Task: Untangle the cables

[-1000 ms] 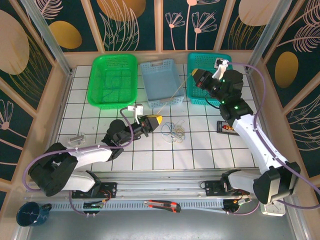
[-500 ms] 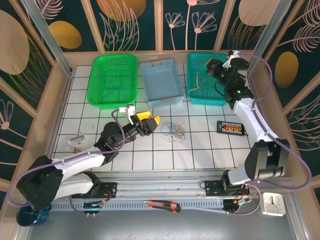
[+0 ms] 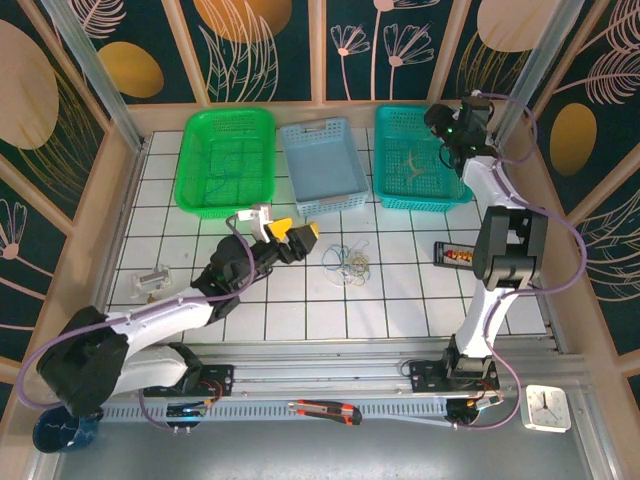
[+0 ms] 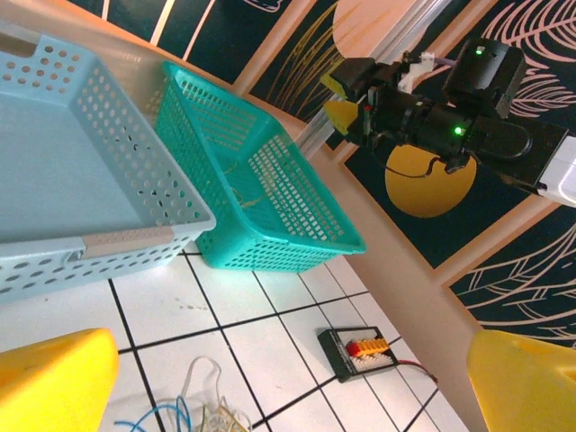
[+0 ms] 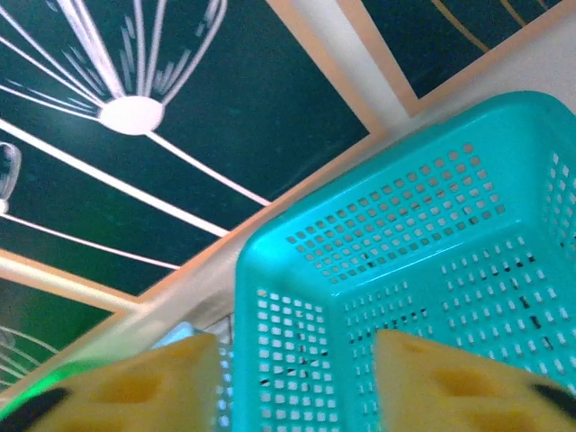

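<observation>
Left of centre, the left arm is held well above the table (image 3: pixel 400 300). Left pincer (image 3: pixel 298 236) gapes wide and empty, above and to one side of the cables (image 3: pixel 349 262) tangled on the tiles. Right arm reaches far. Right pincer (image 4: pixel 338 97) is parted and empty above the teal basket (image 3: pixel 420 200), which holds a tan cable (image 3: pixel 412 165).

Count, as seen from the bench. Baskets, three: green (image 3: pixel 228 112), blue (image 3: pixel 322 165), teal (image 3: pixel 420 200). Cable tangle (image 3: pixel 348 262), one; loose cables (image 3: pixel 415 165), two. Arms, two. One each: black board (image 3: pixel 452 254), clear piece (image 3: pixel 152 280), cutter (image 3: pixel 325 409), mug (image 3: pixel 60 430), clock (image 3: pixel 546 407).
</observation>
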Action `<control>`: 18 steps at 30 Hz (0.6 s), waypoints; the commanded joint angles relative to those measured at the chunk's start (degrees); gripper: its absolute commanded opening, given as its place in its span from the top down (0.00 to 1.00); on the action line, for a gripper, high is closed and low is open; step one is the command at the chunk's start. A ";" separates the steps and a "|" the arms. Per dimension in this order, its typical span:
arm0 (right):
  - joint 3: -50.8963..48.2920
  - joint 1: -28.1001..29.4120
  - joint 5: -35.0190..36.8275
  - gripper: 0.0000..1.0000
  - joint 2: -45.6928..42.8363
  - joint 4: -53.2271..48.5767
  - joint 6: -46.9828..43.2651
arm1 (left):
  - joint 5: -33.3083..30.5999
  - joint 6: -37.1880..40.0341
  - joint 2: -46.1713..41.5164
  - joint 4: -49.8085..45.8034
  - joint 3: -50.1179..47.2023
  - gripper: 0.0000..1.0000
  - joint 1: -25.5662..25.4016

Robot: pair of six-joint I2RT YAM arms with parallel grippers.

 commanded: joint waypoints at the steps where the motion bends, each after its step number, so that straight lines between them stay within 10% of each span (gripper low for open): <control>1: 3.97 -0.23 1.68 0.43 0.51 -2.30 -2.88 | 0.50 1.90 3.15 0.63 4.66 0.01 0.29; 18: -28.85 8.70 -6.10 0.41 -26.23 5.03 -0.44 | 0.15 -2.77 11.31 -1.83 10.10 0.01 0.26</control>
